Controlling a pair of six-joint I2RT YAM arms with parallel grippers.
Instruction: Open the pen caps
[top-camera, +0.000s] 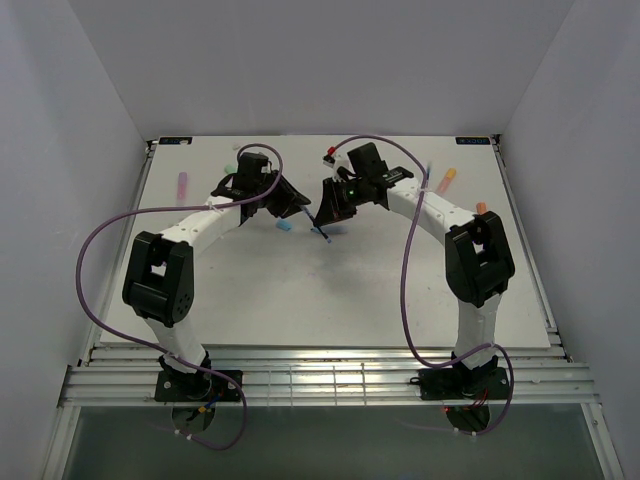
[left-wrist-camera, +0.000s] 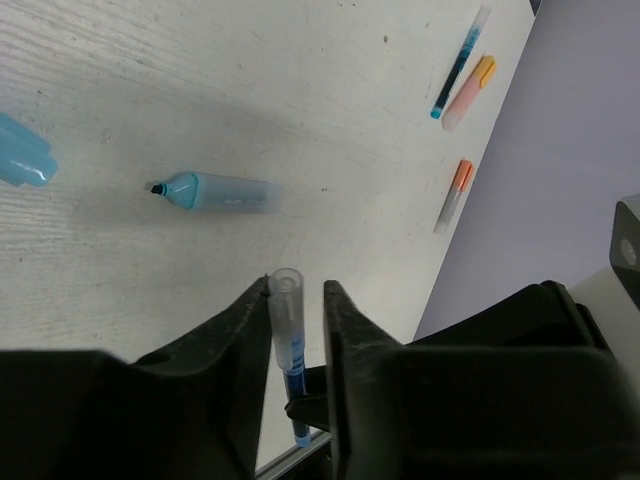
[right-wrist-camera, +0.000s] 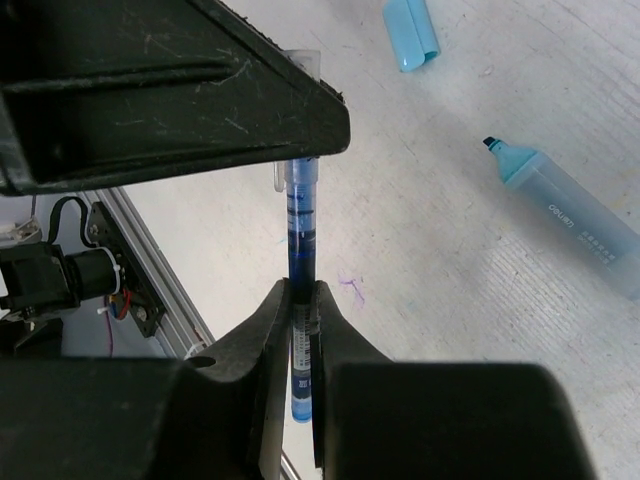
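Note:
A thin dark blue pen hangs above the table between my two grippers and shows in the top view. My right gripper is shut on its body near the rear end. Its clear pen cap is still on the pen and stands between the jaws of my left gripper. The left finger touches the cap and a narrow gap shows to the other finger. An uncapped light blue highlighter lies beside its loose cap.
A thin teal pen, a pink highlighter with an orange cap and an orange-capped pen lie by the right edge. A pink pen and a green one lie at the far left. The white walls stand close.

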